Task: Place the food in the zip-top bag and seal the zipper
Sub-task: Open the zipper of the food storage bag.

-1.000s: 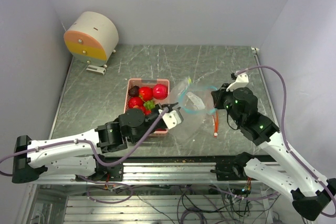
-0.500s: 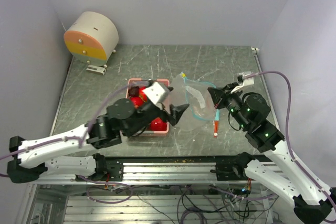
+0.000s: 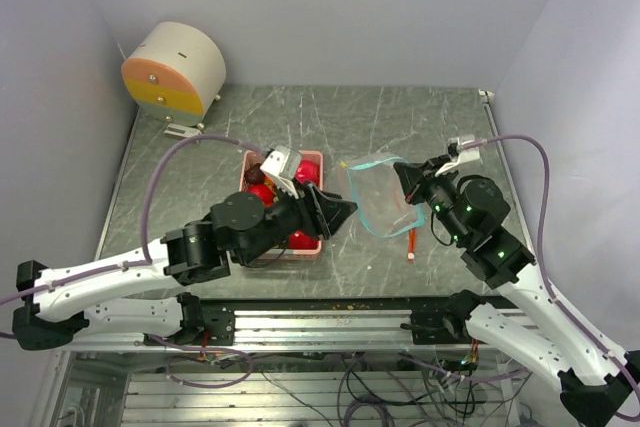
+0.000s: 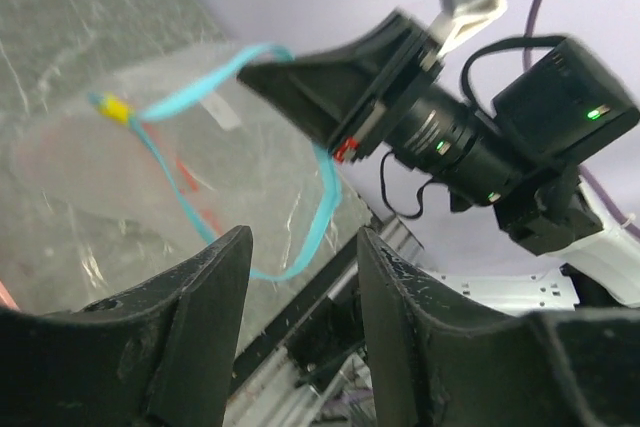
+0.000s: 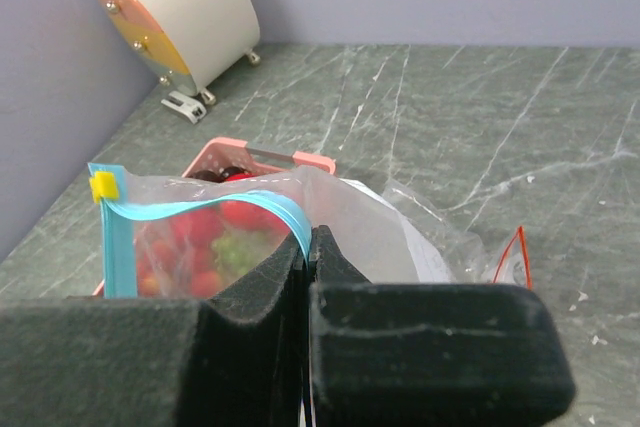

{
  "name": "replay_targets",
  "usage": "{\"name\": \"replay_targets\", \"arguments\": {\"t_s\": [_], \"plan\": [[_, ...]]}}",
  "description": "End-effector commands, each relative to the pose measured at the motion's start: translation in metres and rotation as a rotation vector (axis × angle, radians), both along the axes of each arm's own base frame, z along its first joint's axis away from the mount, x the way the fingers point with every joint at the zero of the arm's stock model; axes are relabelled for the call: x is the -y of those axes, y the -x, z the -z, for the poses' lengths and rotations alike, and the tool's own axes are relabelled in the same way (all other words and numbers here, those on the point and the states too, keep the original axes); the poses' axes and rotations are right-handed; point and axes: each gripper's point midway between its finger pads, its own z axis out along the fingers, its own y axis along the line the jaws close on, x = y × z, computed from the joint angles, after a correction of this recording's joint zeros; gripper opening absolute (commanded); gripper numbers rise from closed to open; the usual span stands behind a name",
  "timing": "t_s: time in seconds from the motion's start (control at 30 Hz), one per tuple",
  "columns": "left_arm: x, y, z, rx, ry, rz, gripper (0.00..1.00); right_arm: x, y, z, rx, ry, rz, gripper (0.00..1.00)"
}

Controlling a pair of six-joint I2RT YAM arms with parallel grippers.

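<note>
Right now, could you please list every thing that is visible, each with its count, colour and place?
zip-top bag: one, clear with blue zipper and yellow slider, right of the tray
tray: one, pink, middle of the table
toy foods: several, mostly red, in the tray, partly hidden
drum-shaped device: one, white with orange and yellow face, back left corner
thin strip: one, red-orange, beside the bag's right edge
table: one, grey-green marbled
left hand: one, black, open and empty, between tray and bag
right hand: one, black, shut on the bag's zipper edge
</note>
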Motion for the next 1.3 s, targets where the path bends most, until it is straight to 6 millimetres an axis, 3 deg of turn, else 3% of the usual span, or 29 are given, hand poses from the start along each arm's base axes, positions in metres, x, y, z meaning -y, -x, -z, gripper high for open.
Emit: {"name": "replay_targets", "arguments": {"t_s": [0.0, 0.23, 0.43, 0.73, 1.0, 1.27], "plan": [[0.012, 0.006, 0.035, -0.162, 0.012, 0.025, 0.56, -0.002, -0.008, -0.016, 0.065, -0.028, 0.024, 0.00], [0.018, -0.007, 0.077, -0.246, -0.045, -0.067, 0.61, -0.017, -0.010, -0.013, 0.076, -0.029, -0.011, 0.00], [0.027, -0.018, 0.094, -0.272, -0.068, -0.126, 0.68, -0.022, -0.006, -0.012, 0.088, -0.016, -0.028, 0.00], [0.022, -0.041, 0.115, -0.306, -0.005, -0.253, 0.73, -0.028, 0.000, -0.007, 0.089, 0.001, -0.053, 0.00], [0.014, -0.057, 0.113, -0.288, 0.068, -0.331, 0.64, -0.030, 0.008, 0.002, 0.072, 0.011, -0.071, 0.00], [0.036, -0.063, 0.125, -0.324, 0.076, -0.279, 0.50, -0.031, 0.008, 0.003, 0.064, 0.005, -0.060, 0.00]]}}
